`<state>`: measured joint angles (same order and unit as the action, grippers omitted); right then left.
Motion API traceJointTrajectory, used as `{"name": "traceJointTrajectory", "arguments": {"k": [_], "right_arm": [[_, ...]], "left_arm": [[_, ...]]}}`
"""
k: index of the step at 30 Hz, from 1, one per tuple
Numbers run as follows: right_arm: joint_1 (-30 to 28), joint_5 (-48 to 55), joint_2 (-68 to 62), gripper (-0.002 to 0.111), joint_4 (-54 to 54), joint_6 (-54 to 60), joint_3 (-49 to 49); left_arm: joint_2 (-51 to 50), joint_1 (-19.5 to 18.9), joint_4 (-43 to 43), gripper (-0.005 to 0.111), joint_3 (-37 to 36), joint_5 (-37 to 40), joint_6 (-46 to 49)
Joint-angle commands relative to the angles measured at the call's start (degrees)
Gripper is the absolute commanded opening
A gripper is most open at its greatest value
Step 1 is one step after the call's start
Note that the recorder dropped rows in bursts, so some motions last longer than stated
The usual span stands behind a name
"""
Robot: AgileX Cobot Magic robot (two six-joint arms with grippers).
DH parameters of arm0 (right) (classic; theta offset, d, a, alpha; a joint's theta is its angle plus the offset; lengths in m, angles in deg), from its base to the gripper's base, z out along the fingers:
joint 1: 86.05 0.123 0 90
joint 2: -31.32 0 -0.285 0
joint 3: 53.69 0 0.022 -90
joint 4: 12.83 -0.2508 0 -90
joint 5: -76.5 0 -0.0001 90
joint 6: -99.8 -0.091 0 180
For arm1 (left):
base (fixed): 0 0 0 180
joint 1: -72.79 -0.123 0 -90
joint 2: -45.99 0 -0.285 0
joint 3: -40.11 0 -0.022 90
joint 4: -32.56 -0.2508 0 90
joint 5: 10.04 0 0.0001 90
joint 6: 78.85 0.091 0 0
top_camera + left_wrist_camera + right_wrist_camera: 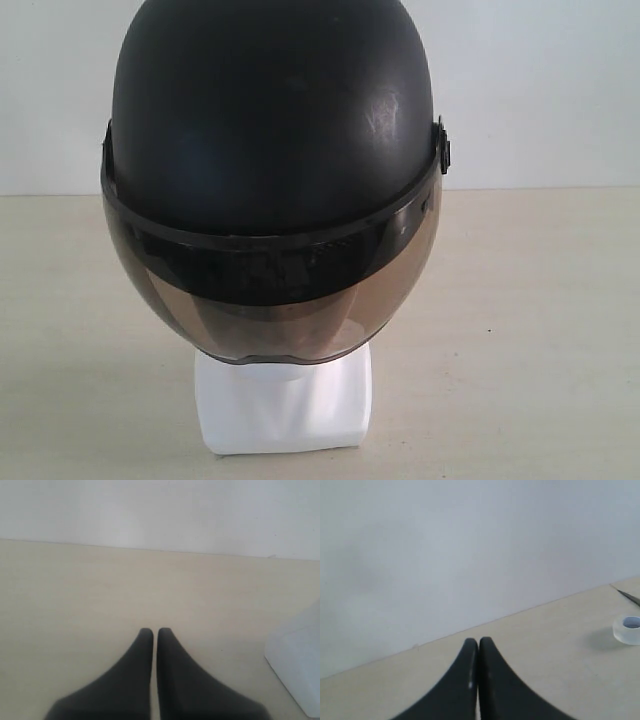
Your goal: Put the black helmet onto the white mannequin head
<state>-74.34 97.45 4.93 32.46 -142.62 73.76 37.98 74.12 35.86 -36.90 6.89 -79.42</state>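
Observation:
The black helmet (270, 110) sits on top of the white mannequin head, filling the middle of the exterior view. Its smoky visor (275, 300) hangs down over the face, so only the head's white base (285, 405) shows below it. A white corner of that base (297, 665) also shows in the left wrist view. My left gripper (155, 631) is shut with nothing in it, low over the bare table. My right gripper (478, 641) is shut and empty too, pointing toward the wall. Neither gripper shows in the exterior view.
A beige table (540, 330) runs back to a pale wall (540, 90). A small roll of clear tape (627, 628) lies on the table in the right wrist view, with a dark thin object (629, 596) just beyond it at the table's edge.

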Motion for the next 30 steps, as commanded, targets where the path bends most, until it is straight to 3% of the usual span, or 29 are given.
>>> {"name": "traceJointTrajectory", "arguments": {"k": [1,8,15,18,22,24,30], "right_arm": [[-4.6,-5.1,9.5,0.000,0.3,-4.1,-6.9],[-5.4,-24.8,13.9,0.000,0.3,-4.9,-16.6],[-5.3,-31.8,15.9,0.000,-1.2,-3.1,-21.5],[-5.3,-31.8,17.2,0.000,-12.6,11.9,-24.7],[-5.3,-24.9,18.6,0.000,-41.5,39.9,-24.7],[-5.3,-22.5,18.6,0.000,-49.8,51.0,-24.7],[-5.4,-19.8,18.6,0.000,-50.0,59.1,-24.7]], "left_arm": [[0.2,-0.1,0.5,0.004,-0.2,0.1,0.2],[0.2,-0.1,0.5,0.004,-0.2,0.1,0.2],[0.2,-0.1,0.5,0.004,-0.2,0.1,0.2],[0.2,-0.1,0.5,0.004,-0.2,0.1,0.2],[0.2,-0.1,0.5,0.004,-0.2,0.1,0.2],[0.2,-0.1,0.5,0.004,-0.2,0.1,0.2],[0.2,-0.1,0.5,0.004,-0.2,0.1,0.2]]}}
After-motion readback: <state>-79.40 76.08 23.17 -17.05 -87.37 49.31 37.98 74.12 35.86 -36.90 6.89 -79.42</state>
